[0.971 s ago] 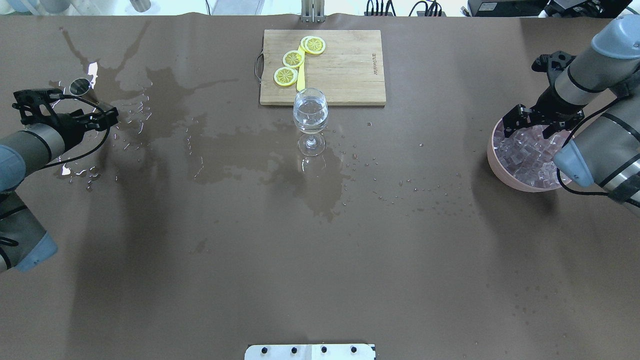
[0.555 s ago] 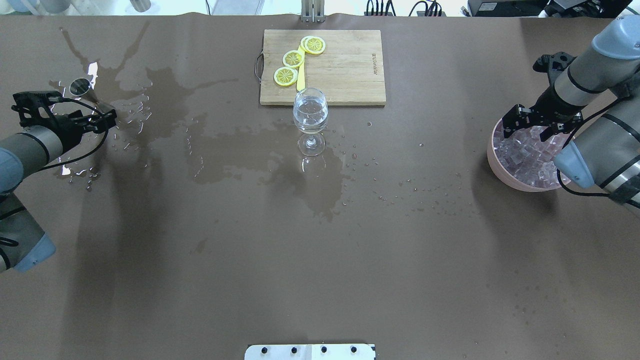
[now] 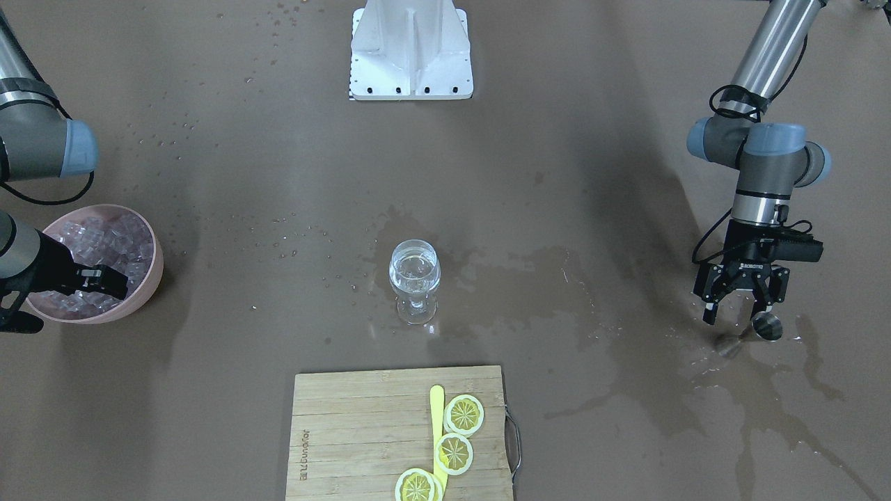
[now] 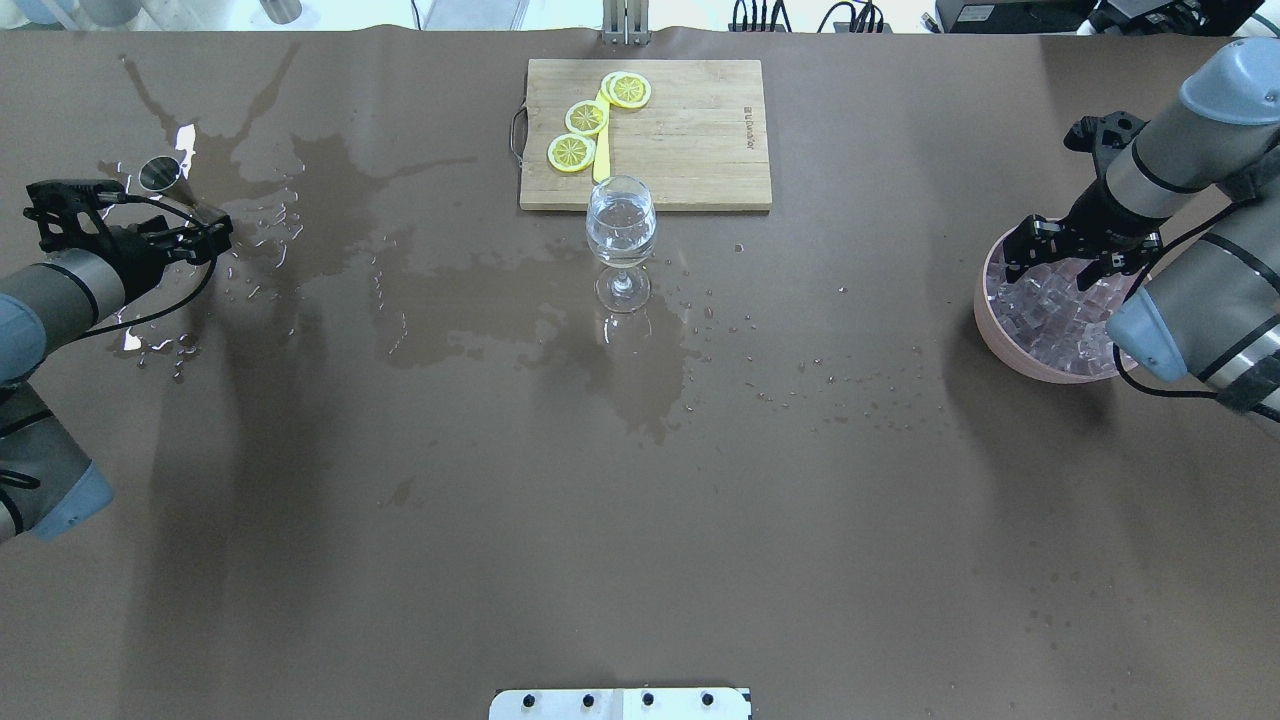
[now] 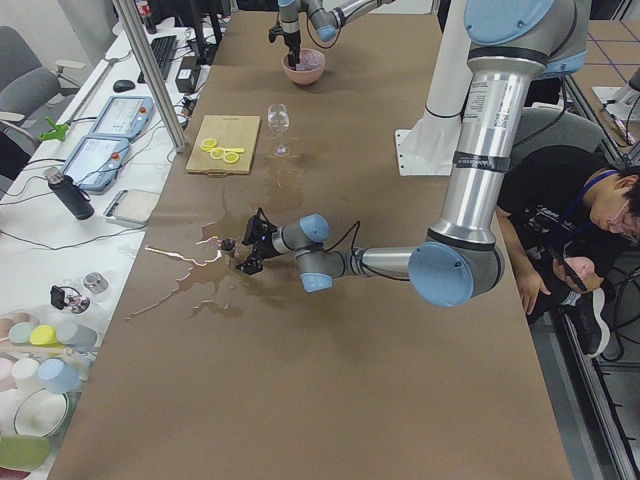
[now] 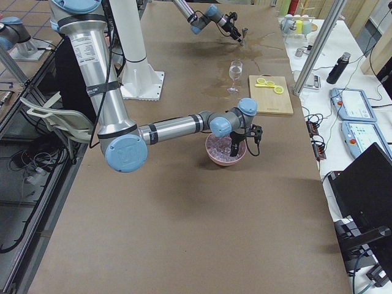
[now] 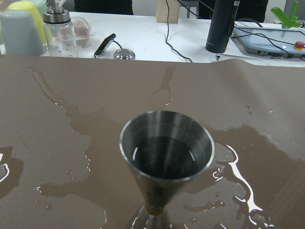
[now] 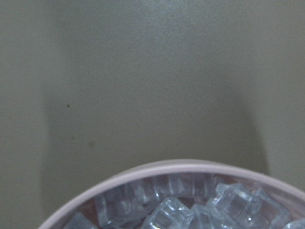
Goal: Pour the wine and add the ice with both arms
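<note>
A wine glass (image 4: 621, 232) stands mid-table holding clear wine (image 3: 415, 268). My left gripper (image 4: 205, 240) is open and empty just short of a small steel jigger (image 4: 160, 172), which stands upright in a wet patch. In the front view the jigger (image 3: 768, 325) is just beyond the gripper (image 3: 736, 316). In the left wrist view the jigger (image 7: 166, 152) holds liquid. My right gripper (image 4: 1062, 262) is open and low over the ice (image 4: 1050, 305) heaped in a pink bowl (image 4: 985, 310). The ice (image 8: 190, 207) and the bowl rim (image 8: 181, 167) show in the right wrist view.
A wooden cutting board (image 4: 690, 140) with lemon slices (image 4: 586, 117) and a yellow knife (image 4: 601, 155) lies behind the glass. Dark wet spill (image 4: 620, 370) spreads from the jigger to the glass. A white bracket (image 3: 411, 49) sits at the robot's base.
My right gripper has sunk slightly lower toward the ice. My left gripper has shifted a little left, away from the glass. Glass, jigger and bowl have not moved.
</note>
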Controlling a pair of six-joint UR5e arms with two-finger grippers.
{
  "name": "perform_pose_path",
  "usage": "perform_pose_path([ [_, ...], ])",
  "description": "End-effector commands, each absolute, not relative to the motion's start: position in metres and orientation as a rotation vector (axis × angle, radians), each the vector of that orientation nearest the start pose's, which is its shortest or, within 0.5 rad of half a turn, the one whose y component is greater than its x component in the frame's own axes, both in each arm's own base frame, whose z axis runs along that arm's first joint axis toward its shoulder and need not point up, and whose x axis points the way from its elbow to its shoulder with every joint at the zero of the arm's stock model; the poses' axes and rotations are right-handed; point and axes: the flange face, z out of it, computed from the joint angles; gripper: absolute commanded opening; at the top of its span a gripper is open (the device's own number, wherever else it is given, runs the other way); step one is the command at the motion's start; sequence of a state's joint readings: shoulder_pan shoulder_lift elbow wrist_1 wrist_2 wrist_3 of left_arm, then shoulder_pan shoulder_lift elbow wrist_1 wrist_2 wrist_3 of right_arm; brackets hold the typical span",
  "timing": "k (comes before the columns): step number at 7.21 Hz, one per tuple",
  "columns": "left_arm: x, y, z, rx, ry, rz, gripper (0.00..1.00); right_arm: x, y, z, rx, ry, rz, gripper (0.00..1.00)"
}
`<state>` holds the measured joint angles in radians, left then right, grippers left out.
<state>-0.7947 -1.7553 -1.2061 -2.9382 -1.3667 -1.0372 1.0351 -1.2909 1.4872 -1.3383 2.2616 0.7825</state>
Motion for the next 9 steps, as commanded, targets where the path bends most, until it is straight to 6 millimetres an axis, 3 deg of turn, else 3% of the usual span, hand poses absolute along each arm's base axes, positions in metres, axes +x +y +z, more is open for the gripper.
perform_pose_path([
  [1, 0.301, -0.533, 0.598, 0.873, 0.813, -0.357, 0.92, -0.264, -0.567, 0.533, -0.067, -0.810, 0.063, 0.56],
  [2, 0.300, -0.539, 0.596, 0.877, 0.811, -0.364, 0.92, -0.268, -0.566, 0.528, -0.067, -0.817, 0.071, 0.33],
  [3, 0.302, -0.546, 0.594, 0.879, 0.807, -0.369, 0.92, -0.270, -0.564, 0.521, -0.067, -0.825, 0.084, 0.17],
  [4, 0.305, -0.551, 0.593, 0.878, 0.804, -0.371, 0.92, -0.272, -0.566, 0.513, -0.060, -0.832, 0.085, 0.07],
  [5, 0.299, -0.557, 0.591, 0.881, 0.798, -0.380, 0.91, -0.272, -0.565, 0.505, -0.048, -0.843, 0.078, 0.00],
  [6, 0.295, -0.559, 0.591, 0.887, 0.790, -0.370, 0.88, -0.270, -0.563, 0.499, -0.038, -0.850, 0.075, 0.00],
  [9, 0.296, -0.560, 0.589, 0.890, 0.792, -0.371, 0.68, -0.268, -0.562, 0.478, -0.016, -0.870, 0.064, 0.00],
])
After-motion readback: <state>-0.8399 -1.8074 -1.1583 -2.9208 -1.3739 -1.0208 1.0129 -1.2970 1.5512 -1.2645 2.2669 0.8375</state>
